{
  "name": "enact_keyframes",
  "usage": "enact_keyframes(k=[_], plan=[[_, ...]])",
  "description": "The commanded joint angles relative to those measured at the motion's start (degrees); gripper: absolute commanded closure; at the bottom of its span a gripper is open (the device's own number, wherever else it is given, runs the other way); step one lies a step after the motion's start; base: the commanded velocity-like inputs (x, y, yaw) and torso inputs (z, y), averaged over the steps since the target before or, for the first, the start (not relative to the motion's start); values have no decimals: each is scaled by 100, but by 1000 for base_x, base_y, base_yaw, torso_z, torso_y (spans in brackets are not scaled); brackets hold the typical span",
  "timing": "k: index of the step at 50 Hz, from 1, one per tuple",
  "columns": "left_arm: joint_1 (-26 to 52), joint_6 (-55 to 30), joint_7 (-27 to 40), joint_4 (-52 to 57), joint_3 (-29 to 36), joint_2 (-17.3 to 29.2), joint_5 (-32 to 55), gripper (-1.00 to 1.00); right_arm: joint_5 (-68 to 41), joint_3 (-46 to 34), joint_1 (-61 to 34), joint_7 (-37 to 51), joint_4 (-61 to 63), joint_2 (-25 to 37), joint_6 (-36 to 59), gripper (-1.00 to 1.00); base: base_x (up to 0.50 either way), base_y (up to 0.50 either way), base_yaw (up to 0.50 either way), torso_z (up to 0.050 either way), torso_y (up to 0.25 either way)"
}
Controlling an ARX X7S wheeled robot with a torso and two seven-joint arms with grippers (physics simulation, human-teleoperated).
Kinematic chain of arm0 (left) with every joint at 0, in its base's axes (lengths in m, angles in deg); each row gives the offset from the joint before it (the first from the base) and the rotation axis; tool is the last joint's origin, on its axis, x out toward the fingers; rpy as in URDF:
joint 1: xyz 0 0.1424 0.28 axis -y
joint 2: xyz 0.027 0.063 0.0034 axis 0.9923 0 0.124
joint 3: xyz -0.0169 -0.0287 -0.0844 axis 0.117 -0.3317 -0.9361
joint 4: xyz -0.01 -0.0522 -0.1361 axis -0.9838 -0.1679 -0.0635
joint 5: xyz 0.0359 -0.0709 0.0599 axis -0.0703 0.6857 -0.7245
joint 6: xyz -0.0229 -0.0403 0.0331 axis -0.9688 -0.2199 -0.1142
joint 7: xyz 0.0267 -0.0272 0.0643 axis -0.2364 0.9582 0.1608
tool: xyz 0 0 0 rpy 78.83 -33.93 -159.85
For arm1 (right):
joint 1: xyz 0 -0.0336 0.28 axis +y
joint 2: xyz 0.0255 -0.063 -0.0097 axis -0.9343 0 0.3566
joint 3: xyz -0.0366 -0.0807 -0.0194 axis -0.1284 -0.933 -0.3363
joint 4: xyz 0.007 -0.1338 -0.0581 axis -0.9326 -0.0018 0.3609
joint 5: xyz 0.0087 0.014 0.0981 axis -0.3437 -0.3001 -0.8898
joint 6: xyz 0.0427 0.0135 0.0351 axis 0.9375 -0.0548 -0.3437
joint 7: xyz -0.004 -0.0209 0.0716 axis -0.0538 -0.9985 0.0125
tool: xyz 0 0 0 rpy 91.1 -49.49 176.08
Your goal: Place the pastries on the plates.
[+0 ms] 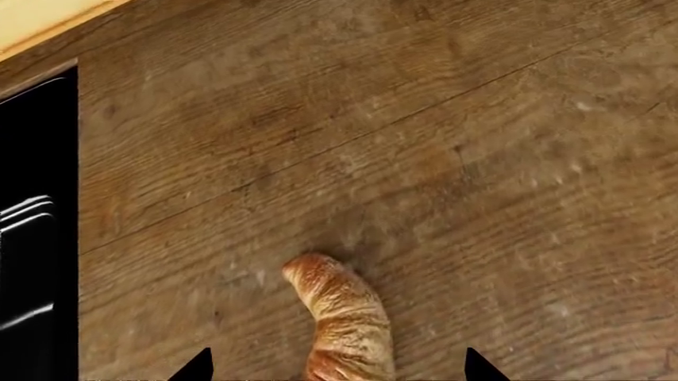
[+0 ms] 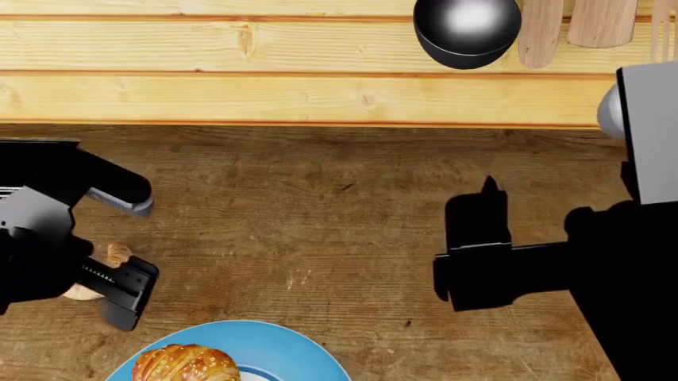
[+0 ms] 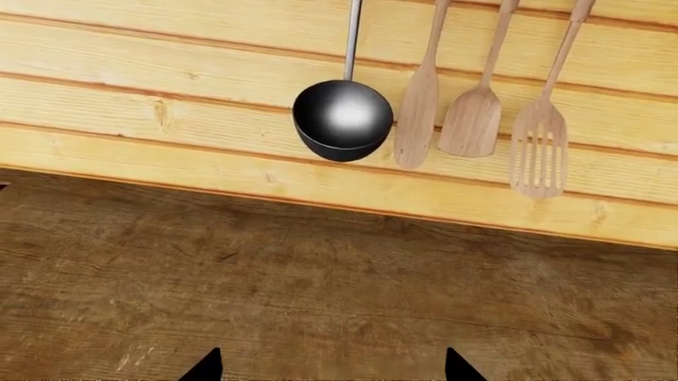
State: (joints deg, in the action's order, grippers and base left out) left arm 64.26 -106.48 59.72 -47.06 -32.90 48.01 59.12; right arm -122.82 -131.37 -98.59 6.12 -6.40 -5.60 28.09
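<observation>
A pale, ridged crescent roll (image 1: 344, 317) lies on the wooden table (image 1: 445, 159). It sits between the two fingertips of my left gripper (image 1: 339, 369), which stands open and wide of it on both sides. In the head view the roll (image 2: 110, 255) is mostly hidden under the left arm. The golden-brown croissant (image 2: 186, 363) rests on the sky-blue plate (image 2: 291, 349) at the near edge of the head view. My right gripper (image 3: 330, 367) is open over bare table, with nothing between its fingers, and hangs at the right (image 2: 482, 210).
A wooden plank wall (image 2: 212, 71) backs the table. On it hang a black ladle (image 3: 341, 119) and several wooden spatulas (image 3: 471, 119). A black appliance (image 1: 37, 238) stands close beside the left gripper. My own dark grey right arm is at the right edge.
</observation>
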Motion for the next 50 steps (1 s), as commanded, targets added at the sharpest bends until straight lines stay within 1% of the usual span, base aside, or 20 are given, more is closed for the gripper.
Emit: enact_keyframes(k=[1,23,24,39,44,46,47,48,50], plan=[[-155,120,-27,-199,62,-88,-36,-100,-106,11,-30,55,58,56,-2,-100,0,0,0,0,0],[-476,285,140,-580,-41,-115,-25,-100,-336,13,-174,126,80,141,92,-100,0,0,0,0,0],[-480,284,153,-589,-54,-117,-17,100,-347,14,-181,130,81,145,96,-100,0,0,0,0,0],[-503,198,283,-521,-254,-18,170,100,-491,8,-270,227,101,164,120,-100,0,0,1,0,0],[-341,192,404,-304,-447,84,268,100,-479,8,-269,231,97,162,112,-100,0,1,1,0,0],[-123,11,679,238,-901,245,656,100,-441,5,-232,221,105,163,90,-100,0,0,0,0,0],[-70,-40,750,333,-1028,269,772,100,-430,5,-222,218,111,164,85,-100,0,0,0,0,0],[78,-212,1026,513,-1391,310,1095,100,-412,7,-200,214,119,165,64,-100,0,0,0,0,0],[229,-333,1213,773,-1671,395,1364,100,-404,5,-199,221,119,154,57,-100,0,0,0,0,0]])
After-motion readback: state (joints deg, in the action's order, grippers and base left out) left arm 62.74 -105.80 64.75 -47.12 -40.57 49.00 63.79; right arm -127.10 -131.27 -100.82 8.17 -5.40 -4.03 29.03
